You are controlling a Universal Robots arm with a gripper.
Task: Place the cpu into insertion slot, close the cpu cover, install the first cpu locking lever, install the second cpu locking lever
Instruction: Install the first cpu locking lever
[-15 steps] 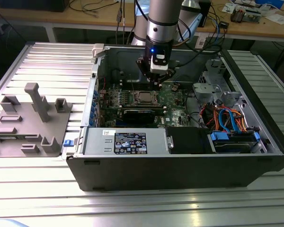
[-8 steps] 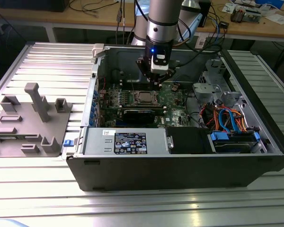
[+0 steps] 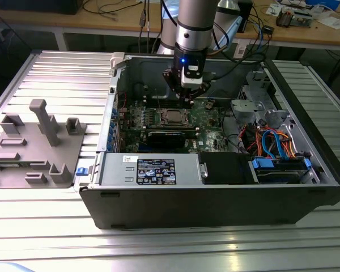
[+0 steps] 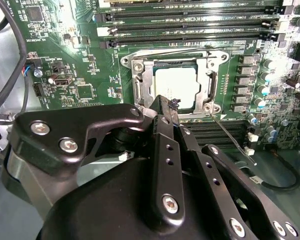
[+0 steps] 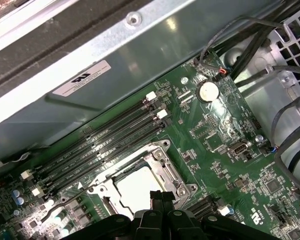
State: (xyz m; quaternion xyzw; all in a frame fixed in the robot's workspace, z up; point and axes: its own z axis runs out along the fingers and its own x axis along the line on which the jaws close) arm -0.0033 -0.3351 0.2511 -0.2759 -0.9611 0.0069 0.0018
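A: Where is the cpu [image 4: 175,88] sitting?
B: Flat in the insertion slot [image 4: 139,88], pale silvery face upward, the cpu cover [image 4: 208,85] framing it in both wrist views.
A: And the gripper [image 4: 165,111]?
B: Its black fingers are pressing together, tips hanging at the socket's edge. A thin wire locking lever [image 4: 229,134] is angling away beside it. The exterior view is showing the open computer case [image 3: 215,198].

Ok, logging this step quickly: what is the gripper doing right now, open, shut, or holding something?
Gripper: jaws shut with nothing between them, tip right at the edge of the cpu cover, which lies closed over the cpu.
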